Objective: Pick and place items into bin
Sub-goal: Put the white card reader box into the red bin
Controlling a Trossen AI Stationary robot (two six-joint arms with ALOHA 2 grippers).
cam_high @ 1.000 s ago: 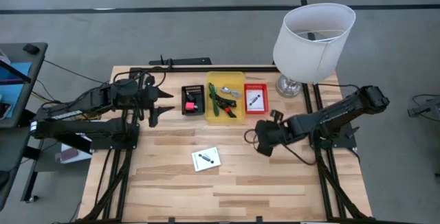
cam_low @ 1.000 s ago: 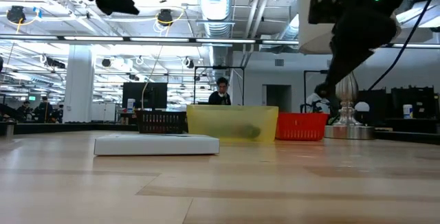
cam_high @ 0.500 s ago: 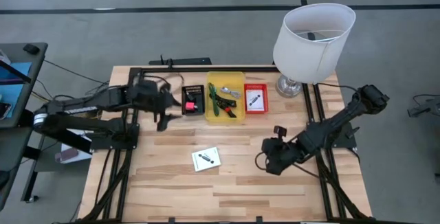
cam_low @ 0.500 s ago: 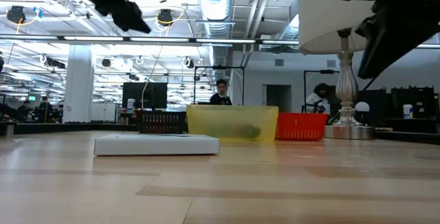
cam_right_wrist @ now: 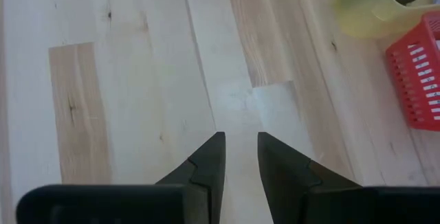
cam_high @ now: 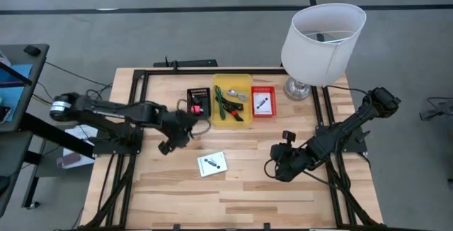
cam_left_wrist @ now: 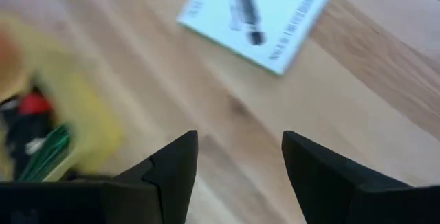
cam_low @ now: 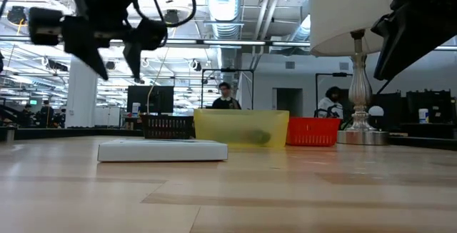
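Right now my left gripper (cam_high: pixel 167 140) hangs above the wooden table (cam_high: pixel 233 188), reached out toward the middle, just in front of the black bin (cam_high: pixel 197 102) and short of the white card (cam_high: pixel 212 164) lying loose on the boards. Its fingers (cam_left_wrist: pixel 175 172) are about half open with nothing between them; through the left wrist view I see the white card (cam_left_wrist: pixel 254 18) ahead of the gap, flat on the wood, a black mark printed on it. In the low view this gripper (cam_low: pixel 107 51) floats well clear of the surface, with the card (cam_low: pixel 163 150) resting flat below and a little to the side.

My right gripper (cam_high: pixel 277 168) hangs well above the right half of the table, apart from every item. Its fingers (cam_right_wrist: pixel 206 165) stand close together, only a narrow slit between them, gripping nothing, with bare planks beneath.

At the far side, 3 bins stand in a row. The black bin holds a small pink-red cube (cam_high: pixel 195 108). The yellow bin (cam_high: pixel 231 82) holds the green-handled tool (cam_high: pixel 225 110), the red-and-black tool (cam_high: pixel 236 110) and a small silver cable (cam_high: pixel 239 94). The red bin (cam_high: pixel 263 89) holds a 2nd white card (cam_high: pixel 262 104) with a black mark. A white lamp (cam_high: pixel 322 40) stands at the far right corner.
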